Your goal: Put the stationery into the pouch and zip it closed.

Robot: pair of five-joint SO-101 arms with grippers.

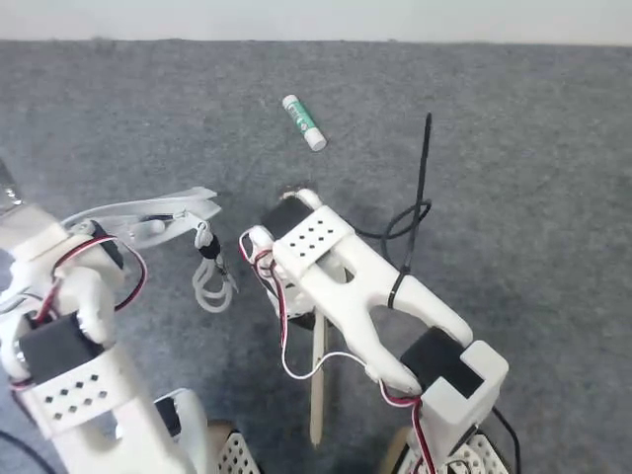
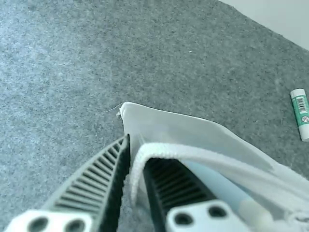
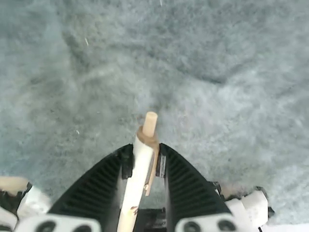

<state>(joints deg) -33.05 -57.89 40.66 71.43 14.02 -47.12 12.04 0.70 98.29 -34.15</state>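
A white translucent pouch (image 1: 158, 210) is held just above the grey carpet, left of centre. My left gripper (image 2: 134, 153) is shut on the pouch's (image 2: 193, 140) corner edge. A white looped zipper cord (image 1: 210, 281) hangs from the pouch's right end. My right gripper (image 3: 144, 151) is shut on a wooden pen (image 3: 146, 133), whose short blunt end sticks out past the fingertips toward the carpet. In the high view the pen's long shaft (image 1: 317, 380) runs out from under the right arm (image 1: 346, 276) toward the near edge. A green and white glue stick (image 1: 303, 121) lies on the carpet beyond both arms.
Grey carpet (image 1: 513, 148) covers the whole table, with bare room at the far and right sides. A thin black strip (image 1: 423, 178) and a black cable loop (image 1: 410, 219) stand beside the right arm. The glue stick (image 2: 300, 113) lies off past the pouch.
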